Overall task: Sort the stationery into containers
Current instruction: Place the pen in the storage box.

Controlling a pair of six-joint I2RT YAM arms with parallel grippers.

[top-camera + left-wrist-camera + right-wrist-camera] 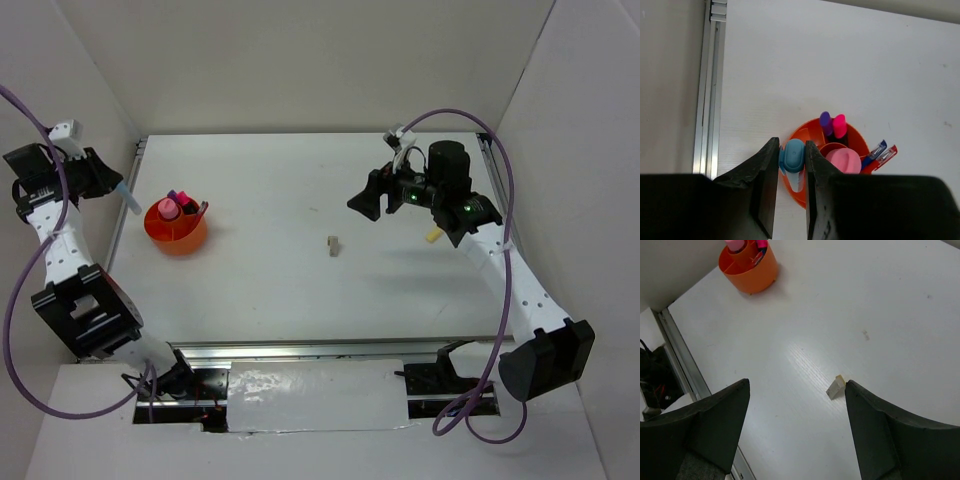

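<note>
The translucent orange cup (178,232) stands at the left of the table and holds pink, pink-red and purple highlighters plus thin blue and red pens. My left gripper (118,188) is shut on a light blue highlighter (792,155), held cap-up above the cup's near-left rim (801,134) in the left wrist view. My right gripper (365,204) is open and empty, hovering above the table. In the right wrist view it (796,384) frames a tiny beige block (836,387), which lies on the table mid-field (333,244) close to the right finger.
A small yellow item (433,236) shows on the table beside the right arm, partly hidden. A metal rail (710,90) runs along the table's left edge. White walls enclose the table on three sides. The cup also shows far off in the right wrist view (750,270).
</note>
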